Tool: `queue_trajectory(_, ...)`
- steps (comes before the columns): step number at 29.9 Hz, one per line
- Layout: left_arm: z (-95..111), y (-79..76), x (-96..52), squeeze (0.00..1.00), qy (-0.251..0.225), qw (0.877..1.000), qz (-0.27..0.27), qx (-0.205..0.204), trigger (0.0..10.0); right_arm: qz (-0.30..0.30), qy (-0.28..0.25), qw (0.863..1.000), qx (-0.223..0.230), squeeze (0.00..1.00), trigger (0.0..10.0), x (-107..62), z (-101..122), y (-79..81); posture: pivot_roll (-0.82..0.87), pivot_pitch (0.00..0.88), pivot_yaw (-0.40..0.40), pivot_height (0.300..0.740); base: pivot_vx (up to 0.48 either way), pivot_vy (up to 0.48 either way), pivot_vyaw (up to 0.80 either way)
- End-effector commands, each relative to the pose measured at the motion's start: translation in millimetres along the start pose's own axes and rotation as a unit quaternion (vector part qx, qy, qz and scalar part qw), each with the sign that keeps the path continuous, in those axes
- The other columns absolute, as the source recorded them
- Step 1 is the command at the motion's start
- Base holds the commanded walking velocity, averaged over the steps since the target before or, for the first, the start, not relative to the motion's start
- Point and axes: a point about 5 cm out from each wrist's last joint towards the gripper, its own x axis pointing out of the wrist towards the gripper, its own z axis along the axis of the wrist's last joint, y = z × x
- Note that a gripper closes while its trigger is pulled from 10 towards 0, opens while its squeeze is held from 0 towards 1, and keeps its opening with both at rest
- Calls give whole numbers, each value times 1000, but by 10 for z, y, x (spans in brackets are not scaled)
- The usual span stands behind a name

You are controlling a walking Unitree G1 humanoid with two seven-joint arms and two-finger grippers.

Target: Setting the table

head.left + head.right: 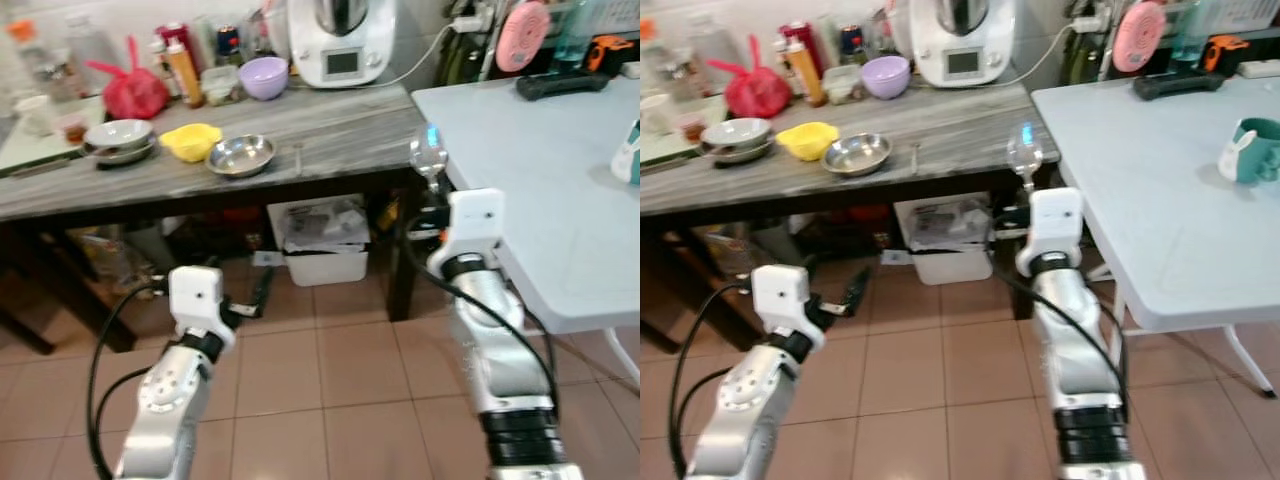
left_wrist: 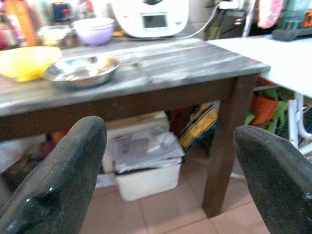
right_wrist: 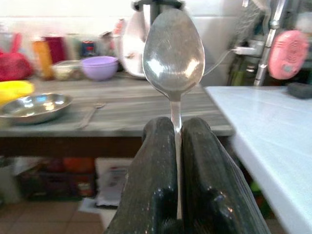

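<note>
My right gripper (image 3: 178, 134) is shut on the handle of a metal spoon (image 3: 173, 53). The spoon stands upright with its bowl (image 1: 428, 150) level with the corner where the dark wooden table (image 1: 340, 125) meets the white table (image 1: 540, 170). Lower down, my left gripper (image 2: 170, 185) is open and holds nothing, in front of the wooden table. A steel bowl (image 1: 240, 154), a yellow bowl (image 1: 191, 140), stacked grey bowls (image 1: 118, 138), a purple bowl (image 1: 264, 76) and a fork (image 3: 90, 114) rest on that table. A teal mug (image 1: 1255, 150) stands on the white table.
A white kitchen machine (image 1: 343, 40), bottles and a red bag (image 1: 133, 92) crowd the back of the wooden table. A white bin (image 1: 325, 245) sits under it on the tiled floor. A table leg (image 1: 403, 270) stands close beside my right arm.
</note>
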Motion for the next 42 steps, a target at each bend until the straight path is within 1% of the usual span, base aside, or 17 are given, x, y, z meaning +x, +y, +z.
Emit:
queue_trajectory(1, 22, -39, 18, 0, -4, 1000, -11, 0, 10000, -12, -6, 1000, 0, 0, 10000, 6, 27, -64, -122, 43, 100, 740, 480, 0, 0)
queue_trajectory(14, 18, -52, 13, 0, -4, 1000, -12, -1, 10000, -11, -8, 1000, -9, 0, 10000, 8, 30, -54, -120, 46, 102, 740, 480, 0, 0)
queue_trajectory(26, 9, -56, 9, 0, -2, 1000, -11, 1, 10000, -12, -5, 1000, -7, 0, 10000, -4, 9, -69, -123, 49, 103, 740, 480, 0, 514)
queue_trajectory(33, 7, -35, 8, 0, 2, 1000, -8, 4, 10000, -13, -2, 1000, 0, 0, 10000, -12, -5, -65, -124, 49, 108, 740, 476, 0, 0)
queue_trajectory(42, -13, 26, -29, 0, 12, 1000, 8, 14, 10000, -10, 7, 1000, 8, 0, 10000, -29, -45, -46, -121, 54, 110, 740, 0, 0, 0)
